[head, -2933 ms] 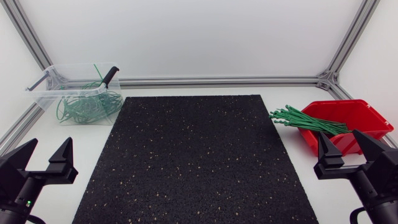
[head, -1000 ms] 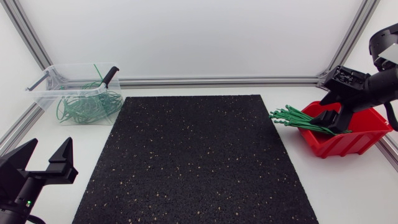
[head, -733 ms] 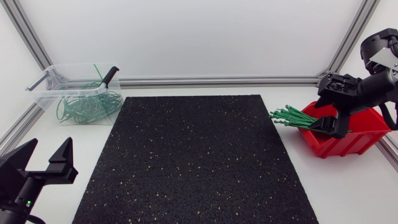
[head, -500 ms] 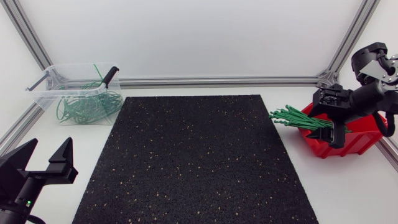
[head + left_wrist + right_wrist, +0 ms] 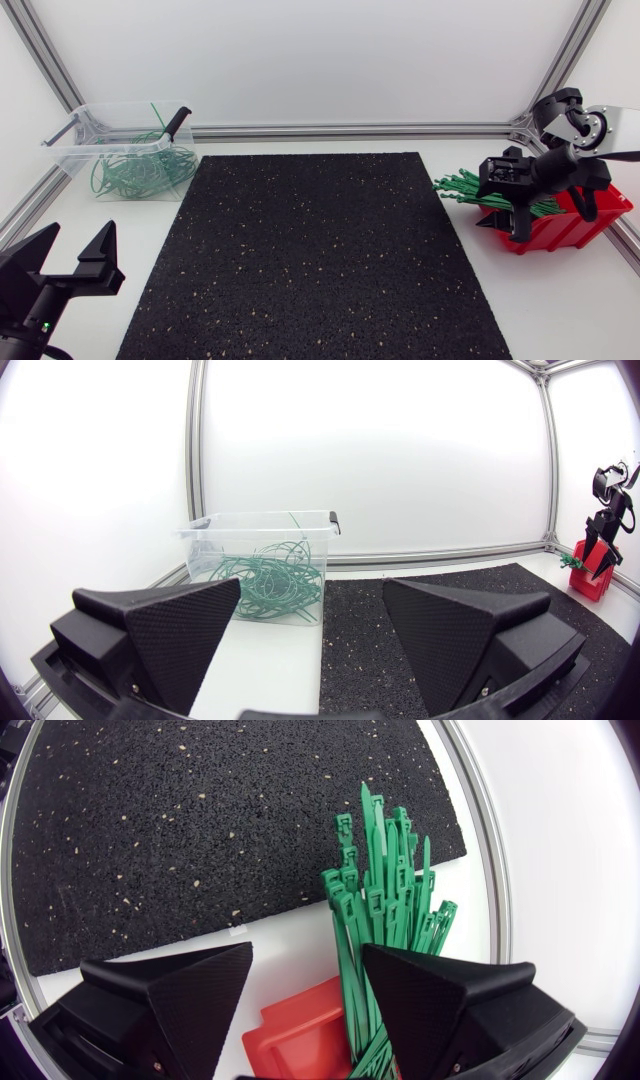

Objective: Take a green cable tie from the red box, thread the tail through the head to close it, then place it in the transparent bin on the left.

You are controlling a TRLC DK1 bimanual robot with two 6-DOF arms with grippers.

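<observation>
Green cable ties [image 5: 468, 187] lie in a bundle, their heads sticking out over the left end of the red box [image 5: 549, 231]. My right gripper [image 5: 503, 222] hangs over that end, fingers pointing down and open. In the right wrist view the cable ties [image 5: 385, 890] run between and ahead of the fingers of the right gripper [image 5: 310, 1010], closer to one finger, above the red box's [image 5: 300, 1035] corner. The transparent bin [image 5: 62, 150] at the back left holds several closed green ties [image 5: 135, 170]. My left gripper [image 5: 65, 258] rests open at the front left, holding nothing.
A black speckled mat [image 5: 310, 250] covers the table's middle. A black handle sits on the bin's right rim. In the left wrist view the bin [image 5: 260, 560] stands ahead of the open left gripper [image 5: 312, 650], and the red box [image 5: 588, 575] is far off to one side.
My right arm rose from the front right, swung over the red box, then came down and leftward onto the ties' heads, its fingers narrowing a little. The left arm stayed still.
</observation>
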